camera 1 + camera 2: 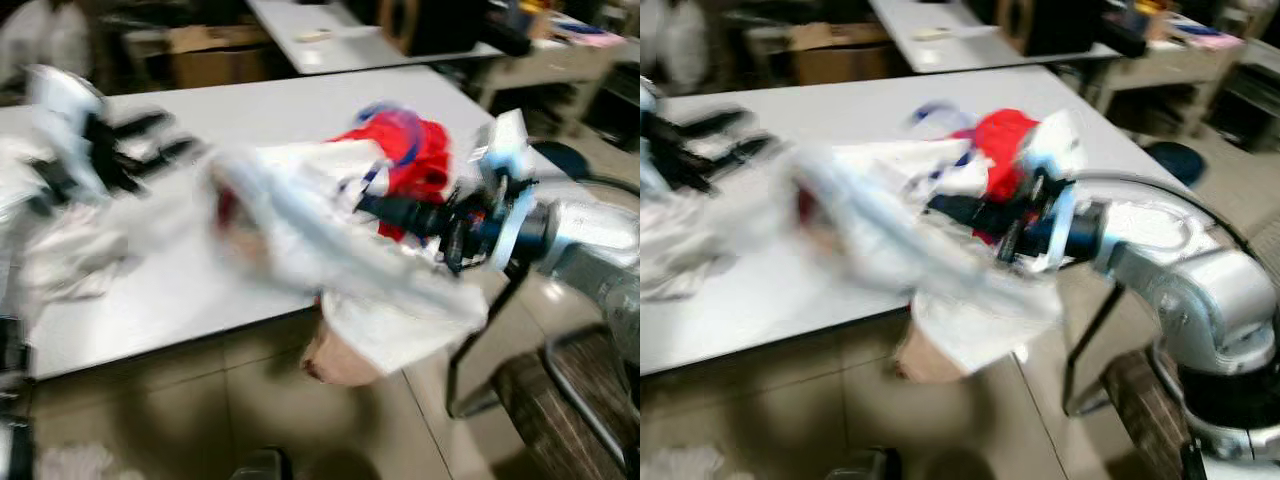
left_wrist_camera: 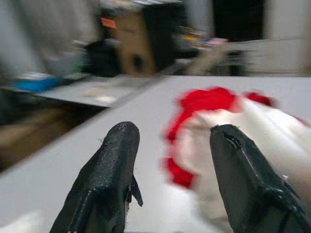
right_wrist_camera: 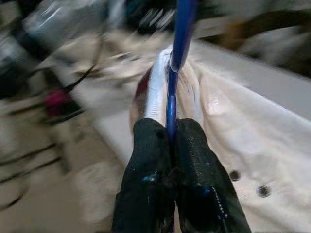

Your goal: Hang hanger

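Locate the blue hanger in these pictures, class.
The blue hanger is pinched in the right gripper, over the white garment at the near right edge of the white table.

Both eye views look forward and down from the head onto the white surface point(image 1: 300, 105), sharing the clothes pile point(image 1: 970, 170). Each wrist view looks close along its own jaws, also toward the surface and pile

Glossy blue hanger point(image 3: 179, 43), seemingly plastic; soft white cloth garment point(image 3: 252, 136).
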Motion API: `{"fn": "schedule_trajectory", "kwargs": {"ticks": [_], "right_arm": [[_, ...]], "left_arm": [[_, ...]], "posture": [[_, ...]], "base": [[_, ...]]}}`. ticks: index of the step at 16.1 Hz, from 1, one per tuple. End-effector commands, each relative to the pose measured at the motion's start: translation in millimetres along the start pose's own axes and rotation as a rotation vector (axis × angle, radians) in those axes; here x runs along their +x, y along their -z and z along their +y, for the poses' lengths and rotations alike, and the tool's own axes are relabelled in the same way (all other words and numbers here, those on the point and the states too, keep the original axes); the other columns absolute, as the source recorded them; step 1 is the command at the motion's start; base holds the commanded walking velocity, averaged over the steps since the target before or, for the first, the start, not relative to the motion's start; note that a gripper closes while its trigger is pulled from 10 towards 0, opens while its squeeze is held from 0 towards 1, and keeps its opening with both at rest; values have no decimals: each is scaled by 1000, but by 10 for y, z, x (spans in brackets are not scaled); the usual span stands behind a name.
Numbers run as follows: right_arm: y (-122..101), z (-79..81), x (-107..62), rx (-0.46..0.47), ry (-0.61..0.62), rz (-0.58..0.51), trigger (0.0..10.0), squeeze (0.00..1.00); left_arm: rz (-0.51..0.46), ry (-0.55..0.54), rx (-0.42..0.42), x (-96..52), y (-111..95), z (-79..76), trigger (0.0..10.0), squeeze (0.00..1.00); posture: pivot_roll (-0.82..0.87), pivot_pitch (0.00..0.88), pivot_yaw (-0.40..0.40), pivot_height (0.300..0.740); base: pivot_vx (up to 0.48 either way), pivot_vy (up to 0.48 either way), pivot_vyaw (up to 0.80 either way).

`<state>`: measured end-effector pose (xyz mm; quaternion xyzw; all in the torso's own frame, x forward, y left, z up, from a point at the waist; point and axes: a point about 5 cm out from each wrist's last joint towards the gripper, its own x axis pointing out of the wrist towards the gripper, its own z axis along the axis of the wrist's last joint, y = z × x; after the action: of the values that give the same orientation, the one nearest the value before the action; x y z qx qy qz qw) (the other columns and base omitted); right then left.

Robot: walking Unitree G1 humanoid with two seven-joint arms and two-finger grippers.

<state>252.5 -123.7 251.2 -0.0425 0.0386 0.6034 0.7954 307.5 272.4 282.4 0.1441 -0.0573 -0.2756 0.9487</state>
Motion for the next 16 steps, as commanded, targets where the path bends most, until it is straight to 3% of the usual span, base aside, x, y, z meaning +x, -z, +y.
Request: {"fn": "schedule_trajectory", "kwargs": {"ticks": [1,4,6,8,9,11,14,15,16], "right_arm": [[79,103,109,22,-86,18,10000,0],[132,207,297,76,-186,-33,10000,0],[280,424,464,128,-350,-19,10000,0],[359,461,511,152,-372,-6,10000,0],[451,473,546,163,-369,16,10000,0],[692,492,575,186,-301,77,10000,0],[765,522,560,201,-286,91,10000,0],[1059,539,445,221,-133,173,10000,0],[1111,543,405,217,-98,188,10000,0]], "left_arm": [[-27,-59,33,-87,-155,128,10000,0],[-28,-75,58,-180,-257,143,10000,0],[-13,-72,42,-247,-271,39,10000,0],[1,-45,30,-248,-231,-32,10000,0],[16,-17,19,-237,-189,-104,10000,0],[81,91,-41,-174,58,-404,10000,0],[104,113,-66,-161,140,-508,10000,0],[131,193,-129,-114,319,-788,10000,0],[129,201,-144,-106,342,-834,10000,0]], "posture": [[36,0,-19,740],[56,0,-37,740],[87,0,-61,740],[104,0,-73,740],[110,0,-77,740],[111,0,-78,740],[110,0,-76,740],[95,0,-52,740],[91,0,-46,740]], "base": [[0,0,800],[0,0,800],[0,0,800],[0,0,800],[0,0,800],[0,0,800],[0,0,800],[0,0,800],[0,0,800]]}}
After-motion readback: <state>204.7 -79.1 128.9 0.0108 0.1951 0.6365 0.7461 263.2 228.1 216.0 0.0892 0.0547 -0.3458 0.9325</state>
